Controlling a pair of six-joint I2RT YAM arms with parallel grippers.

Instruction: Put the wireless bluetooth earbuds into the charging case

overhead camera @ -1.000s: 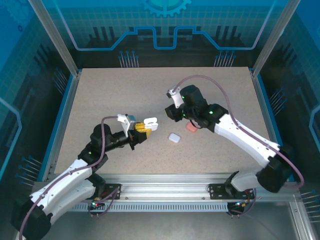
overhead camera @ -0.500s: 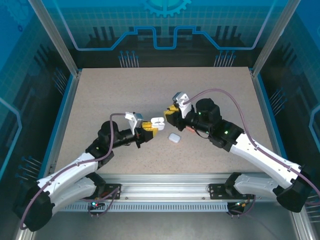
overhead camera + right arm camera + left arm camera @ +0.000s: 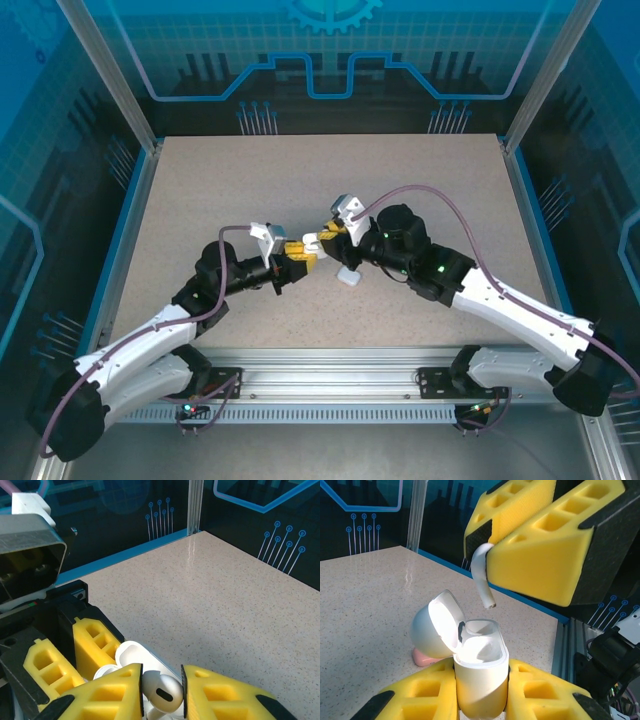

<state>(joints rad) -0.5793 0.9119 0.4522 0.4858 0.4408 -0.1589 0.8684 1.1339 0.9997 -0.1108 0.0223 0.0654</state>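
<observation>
Open charging case (image 3: pixel 480 672) is clamped upright in left hand (image 3: pixel 297 260), lid tipped back. White earbud (image 3: pixel 481 575) is pinched by its head in right hand (image 3: pixel 326 236), stem down just above the case mouth, apart from it. Stem should be lined up over the socket and lowered straight, then released only once seated. Both hands are held over mid worktop (image 3: pixel 200 200), well away from its edges. Closed white case (image 3: pixel 347 277) and pink case (image 3: pixel 422 657) lie on the worktop well below the hands, out of the way of sideways sweeps.
</observation>
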